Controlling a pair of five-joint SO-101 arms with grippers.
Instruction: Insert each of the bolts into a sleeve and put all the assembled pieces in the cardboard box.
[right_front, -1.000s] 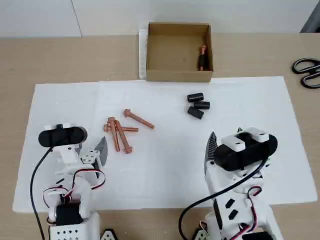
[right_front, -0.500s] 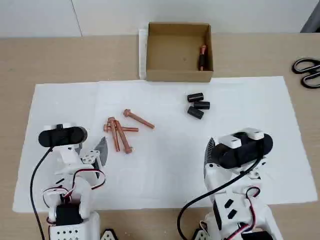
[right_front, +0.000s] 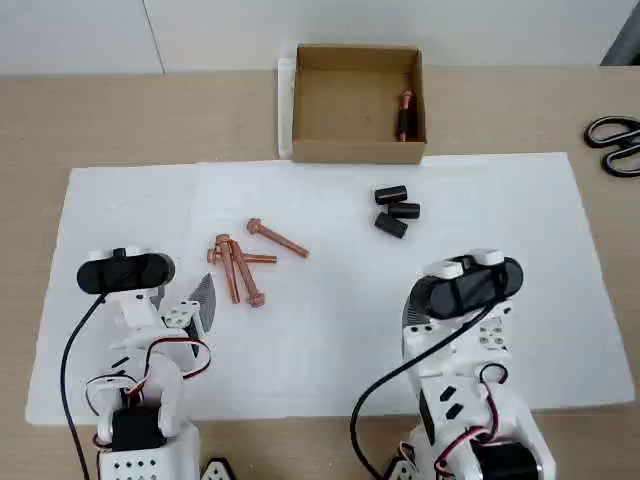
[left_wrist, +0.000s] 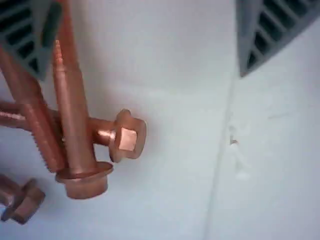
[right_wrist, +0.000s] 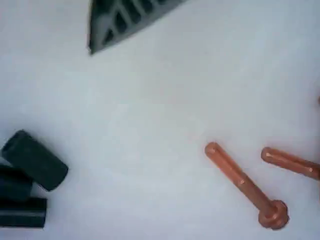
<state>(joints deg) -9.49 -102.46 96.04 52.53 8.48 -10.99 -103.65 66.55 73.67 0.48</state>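
Several copper bolts (right_front: 245, 262) lie in a loose heap on the white paper (right_front: 320, 340), left of centre. Three black sleeves (right_front: 395, 210) lie close together near the box. The cardboard box (right_front: 300, 100) stands at the back, with one assembled bolt and sleeve (right_front: 404, 114) inside by its right wall. My left gripper (right_front: 205, 300) is low at the front left, open, its fingers (left_wrist: 272, 30) just short of the bolt heads (left_wrist: 127, 137). My right gripper (right_front: 412, 300) is at the front right, open and holding nothing. One of its fingers (right_wrist: 125, 17) hangs over bare paper between the sleeves (right_wrist: 32, 160) and a bolt (right_wrist: 245, 185).
A pair of black scissors (right_front: 615, 140) lies on the wooden table (right_front: 120, 110) at the far right edge. Bare paper stretches between the two arms and in front of the sleeves.
The right arm's wrist has swung left and slightly back over the paper. The left arm, bolts and sleeves have not moved.
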